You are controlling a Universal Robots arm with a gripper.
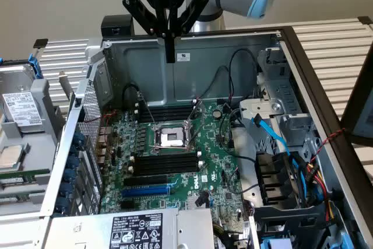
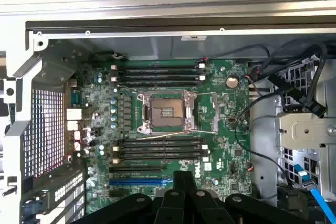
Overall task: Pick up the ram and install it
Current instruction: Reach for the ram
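The open computer case [image 1: 192, 80] lies on the slatted tabletop [image 1: 332, 45], its grey far wall upright and a perforated wall [image 1: 87, 115] closing the side at the exterior view's left. A drive cage [image 1: 280, 144] hung with black, blue and red cables crowds the side at the exterior view's right, and a labelled power supply [image 1: 140, 228] lines the near edge. Between these edges the green motherboard [image 1: 192, 173] lies flat and uncovered from above, with a processor socket [image 1: 172, 138] at its middle and two banks of long black slots [image 2: 160, 148] with white end clips, one on each side of the socket. The end effector [image 1: 169, 53] hangs above the case near the far wall, fingers pressed together and pointing down, with nothing seen between them. What looks like the ram [image 1: 23, 174], a narrow green strip, lies outside the case near the tabletop edge at the exterior view's left, below a hard drive [image 1: 23, 109], well apart from the end effector and beyond the perforated wall.
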